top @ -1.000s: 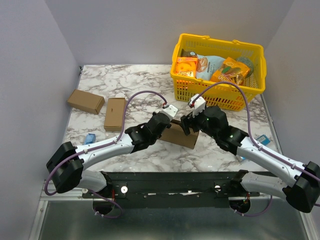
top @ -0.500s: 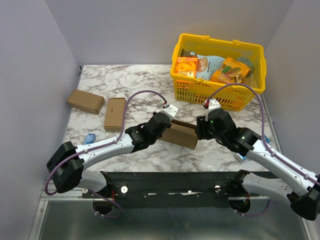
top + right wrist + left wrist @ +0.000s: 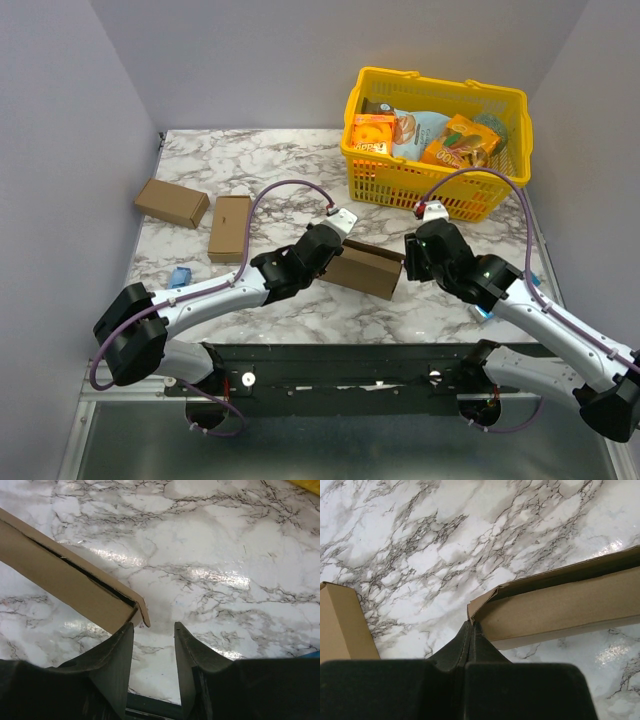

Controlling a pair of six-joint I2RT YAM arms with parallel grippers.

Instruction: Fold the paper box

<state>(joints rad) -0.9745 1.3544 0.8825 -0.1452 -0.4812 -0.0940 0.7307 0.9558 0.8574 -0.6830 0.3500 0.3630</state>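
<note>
Bracketing the paper box (image 3: 367, 268) on the marble table (image 3: 260, 165), the left gripper (image 3: 470, 629) is clenched at one end corner. The right gripper (image 3: 152, 630), parted and empty, has the other end's tab just ahead of one finger. The box's long axis runs gripper to gripper.

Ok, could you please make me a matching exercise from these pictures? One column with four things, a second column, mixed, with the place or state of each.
Things:
1. paper box
2. yellow basket
3. left pincer
4. right pincer

Places or states:
a. open, nothing between its fingers
b. shut, its tips at a cardboard corner
c. holds snack packets, at the far right
d. lies on the marble table, near the front middle

Pairs: 1-d, 2-c, 3-b, 4-a
</note>
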